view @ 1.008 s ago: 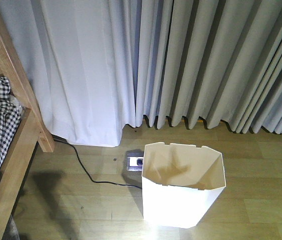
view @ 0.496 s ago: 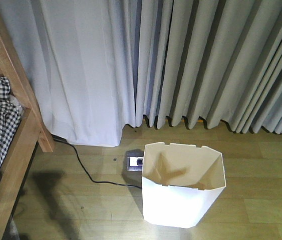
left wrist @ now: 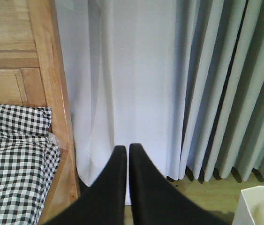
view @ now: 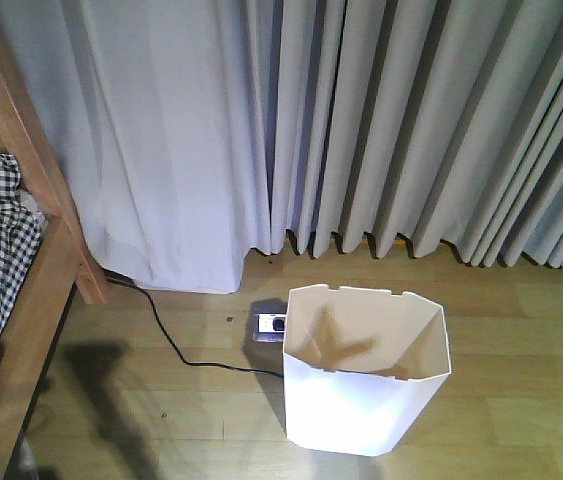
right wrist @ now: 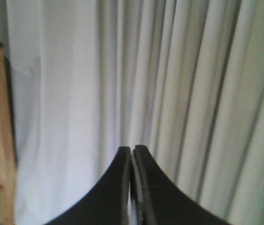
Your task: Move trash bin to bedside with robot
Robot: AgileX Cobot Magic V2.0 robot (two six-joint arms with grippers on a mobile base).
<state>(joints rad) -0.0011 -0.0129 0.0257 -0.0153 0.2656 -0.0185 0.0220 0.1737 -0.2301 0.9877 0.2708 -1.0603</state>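
Trash bin [view: 366,385]: stood upright on the wooden floor [view: 521,330], just before the grey curtains [view: 411,130], mouth open, well apart from the bed [view: 6,300] at left.
Left claw [left wrist: 123,152]: fingers pressed together, holding nothing, aimed at the curtains; bin rim corner seen low and right of it, apart.
Right claw [right wrist: 132,152]: fingers closed tip to tip, empty, facing curtains; bin out of its view.
Power strip [view: 269,325]: lay just behind the bin's left side, black cable [view: 166,335] trailing toward the bed.
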